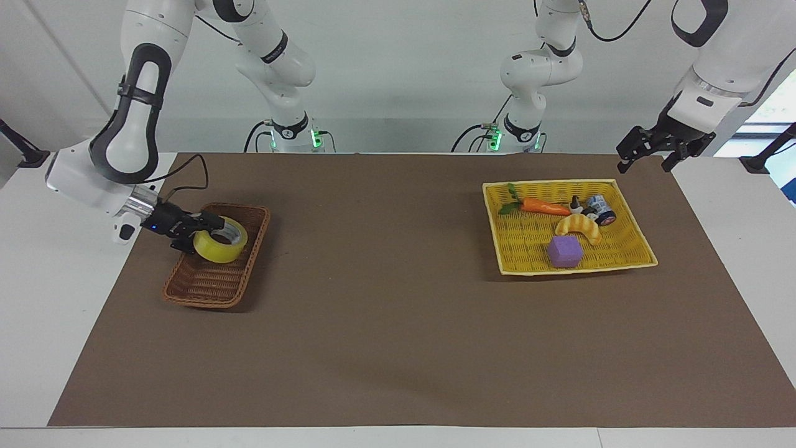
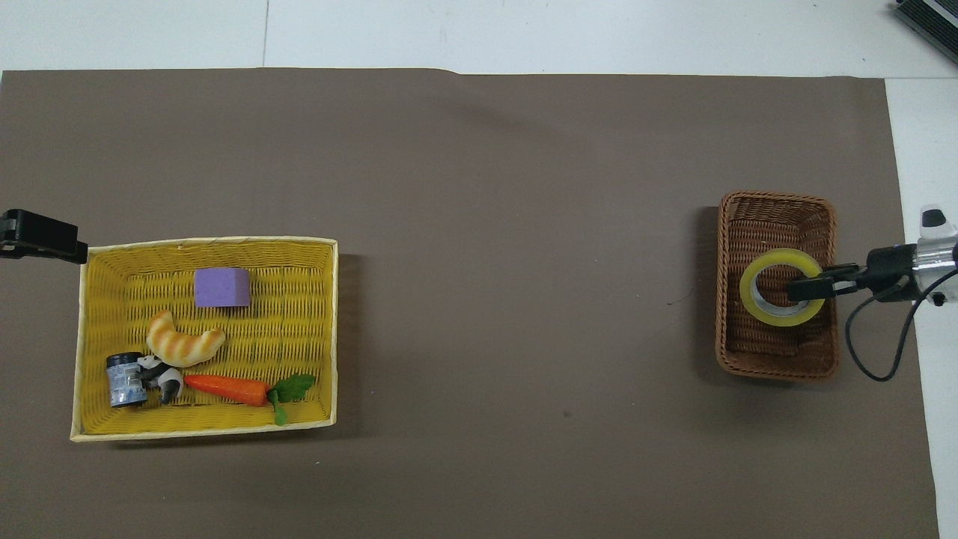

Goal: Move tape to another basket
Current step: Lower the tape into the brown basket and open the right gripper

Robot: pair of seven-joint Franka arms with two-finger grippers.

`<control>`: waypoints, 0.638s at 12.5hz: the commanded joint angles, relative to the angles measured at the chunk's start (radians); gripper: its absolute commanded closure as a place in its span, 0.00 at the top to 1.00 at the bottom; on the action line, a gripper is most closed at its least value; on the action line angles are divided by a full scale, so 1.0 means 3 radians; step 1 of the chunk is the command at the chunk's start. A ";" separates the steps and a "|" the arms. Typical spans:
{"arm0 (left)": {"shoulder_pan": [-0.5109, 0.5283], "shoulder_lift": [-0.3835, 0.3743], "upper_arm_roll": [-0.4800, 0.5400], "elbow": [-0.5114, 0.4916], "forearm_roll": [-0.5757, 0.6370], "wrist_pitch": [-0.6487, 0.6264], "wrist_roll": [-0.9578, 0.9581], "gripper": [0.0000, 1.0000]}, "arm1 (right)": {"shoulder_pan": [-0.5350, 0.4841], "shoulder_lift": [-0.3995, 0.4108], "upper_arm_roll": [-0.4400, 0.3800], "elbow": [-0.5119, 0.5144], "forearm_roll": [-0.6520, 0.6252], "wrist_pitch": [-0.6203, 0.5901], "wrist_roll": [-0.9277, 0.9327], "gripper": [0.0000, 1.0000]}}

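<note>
Evidently, the wide roll of translucent yellow packing tape with a pale grey core (image 1: 220,239) (image 2: 781,287) was held by the right end effector (image 1: 200,228) (image 2: 807,286), whose fingers were clamped on the wall of the roll, one inside the core and one outside. The roll was held low within the narrow, deep, brown woven wicker basket (image 1: 205,289) (image 2: 733,352) at the right arm's end of the bench (image 1: 385,323) (image 2: 479,187), over the middle of that basket; whether it touched the basket floor could not be told. The left end effector (image 1: 643,163) (image 2: 43,238) was held with its fingers spread wide and empty, just off the corner of the shallow bright yellow woven tray basket (image 1: 640,249) (image 2: 202,431) at the left arm's end. In that tray a purple foam block (image 1: 564,251) (image 2: 221,287), a striped croissant toy (image 1: 579,226) (image 2: 182,341), an orange toy carrot with green leaves (image 1: 540,206) (image 2: 239,388) and a small dark jar (image 1: 602,209) (image 2: 125,379) were seen.
</note>
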 commanded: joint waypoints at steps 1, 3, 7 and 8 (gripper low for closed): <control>0.0025 -0.0093 -0.0013 -0.0100 0.0072 -0.0015 0.0055 1.00 | 0.0024 -0.0035 0.0026 -0.0076 -0.0054 0.0048 -0.0060 0.04; 0.0030 -0.0098 -0.0013 -0.0126 0.0077 -0.0020 0.0060 1.00 | 0.0024 -0.0025 0.0026 -0.0102 -0.0059 0.0109 -0.0137 0.22; 0.0066 -0.0256 -0.0003 -0.0381 0.0072 0.0128 0.0060 1.00 | 0.0024 -0.0004 0.0031 -0.0072 -0.0084 0.0114 -0.0147 1.00; 0.0066 -0.0256 -0.0003 -0.0371 0.0072 0.0108 0.0065 1.00 | 0.0024 0.0001 0.0031 -0.0056 -0.0079 0.0109 -0.0147 1.00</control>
